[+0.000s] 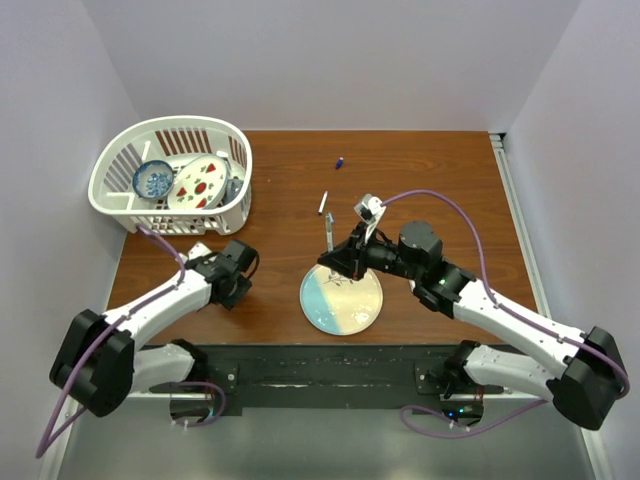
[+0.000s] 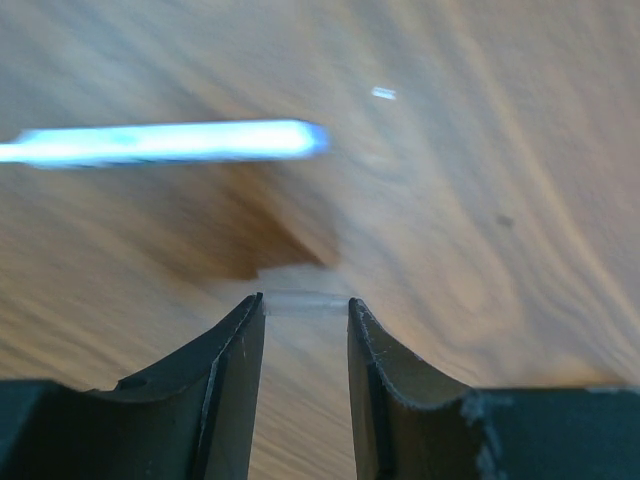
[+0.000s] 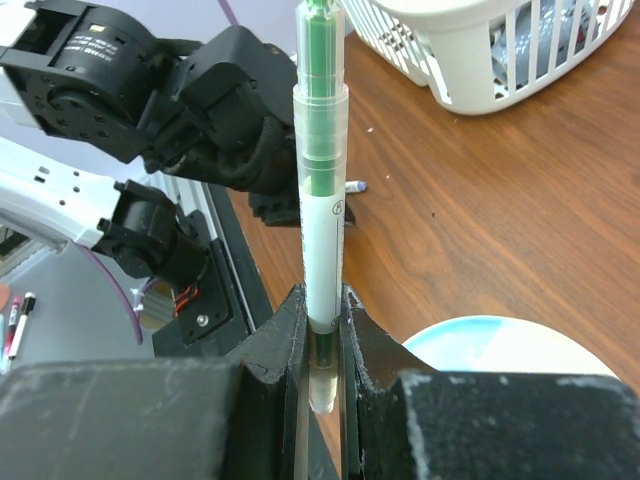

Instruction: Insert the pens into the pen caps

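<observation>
In the left wrist view most was blurred. The left jaws stood apart and a pale see-through streak bridged their tips, but whether they pinched it could not be told. Beyond them lay a blue-and-white stick, cut off by the frame's left edge and too smeared to call pen or cap. From above, those tips were hidden under the wrist.

The right jaws were clamped on the green pen, which rose straight out from between them. Its lower end was sunk in the gap and its top ran out of the frame. They hung over the far rim of the round plate, which sat near the front edge of the desk.

A white pen lay just beyond the plate, and a small dark cap lay farther back, well apart from both arms. The white basket of dishes filled the far left corner, close to the left arm. Bare wood showed between the right arm and the desk's right edge.
</observation>
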